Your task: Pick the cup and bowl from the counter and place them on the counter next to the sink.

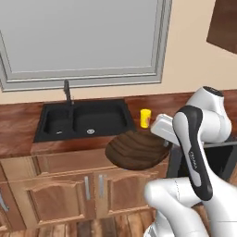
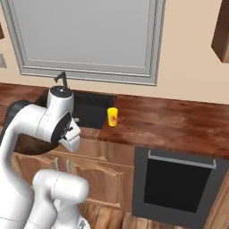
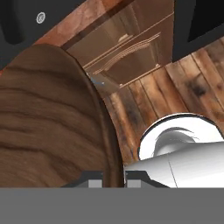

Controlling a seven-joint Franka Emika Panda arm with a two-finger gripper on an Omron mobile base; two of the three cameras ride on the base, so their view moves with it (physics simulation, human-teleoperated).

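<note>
**Bowl held in the air by its rim**

The counter (image 1: 18,121) carries the sink (image 1: 83,119). The bowl (image 1: 136,150) is in the air beyond the counter's front edge, its rim pinched in the gripper (image 3: 114,177). The cup (image 1: 145,118) stands just right of the sink.

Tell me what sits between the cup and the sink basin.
Nothing: in the right base view, only bare counter separates the cup from the sink. The left base view agrees.
</note>
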